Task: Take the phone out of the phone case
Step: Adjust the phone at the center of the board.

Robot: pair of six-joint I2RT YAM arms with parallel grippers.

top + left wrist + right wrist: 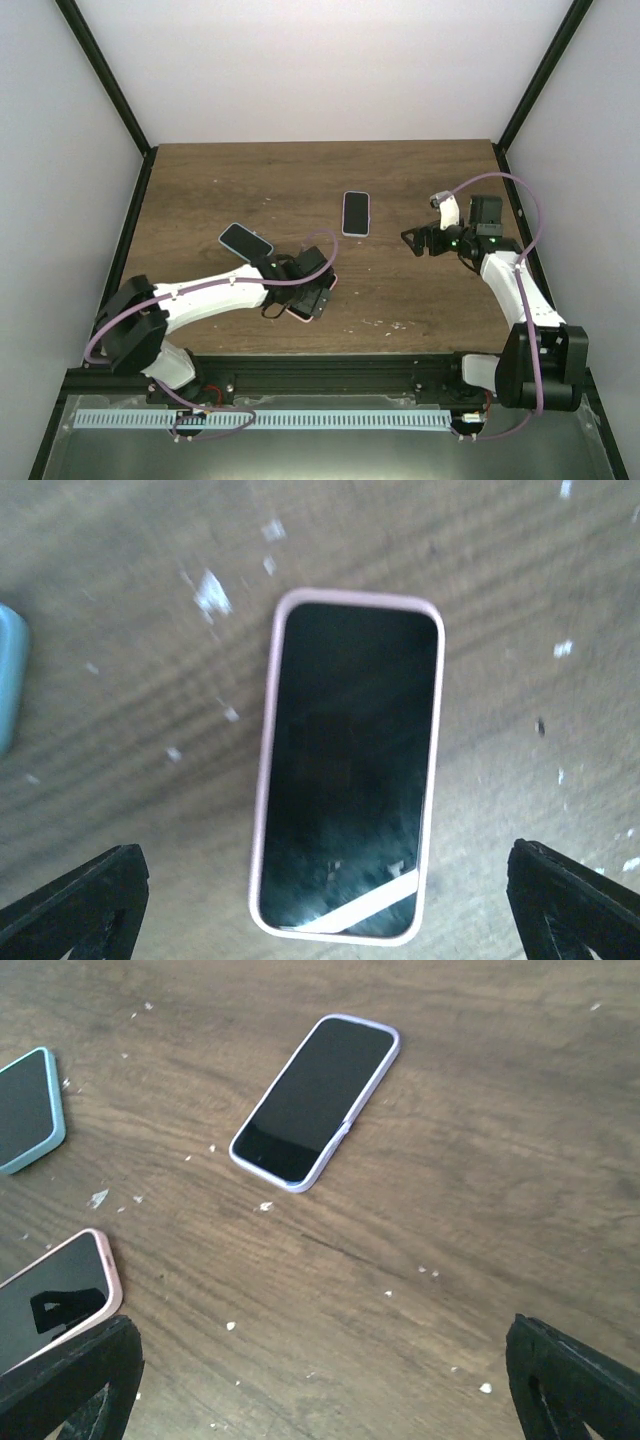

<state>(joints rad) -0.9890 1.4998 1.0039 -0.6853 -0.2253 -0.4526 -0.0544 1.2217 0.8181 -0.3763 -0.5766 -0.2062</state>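
Note:
A phone with a dark screen lies flat in a pink phone case (pixel 345 765) on the wooden table. My left gripper (pixel 325 910) hangs open right above its near end, one black fingertip (pixel 75 905) on either side and not touching it. From above, the left gripper (pixel 312 290) covers most of this pink-cased phone (pixel 303 314). My right gripper (pixel 412 242) is open over bare wood at the right, with nothing between its fingers (pixel 575 1380); the pink case (pixel 55 1295) shows at the left edge of its view.
A phone in a lilac case (pixel 356 213) lies at the table's middle, also seen from the right wrist as the lilac-cased phone (pixel 318 1100). A phone in a teal case (pixel 245 240) lies left of the left gripper. Small white specks dot the wood.

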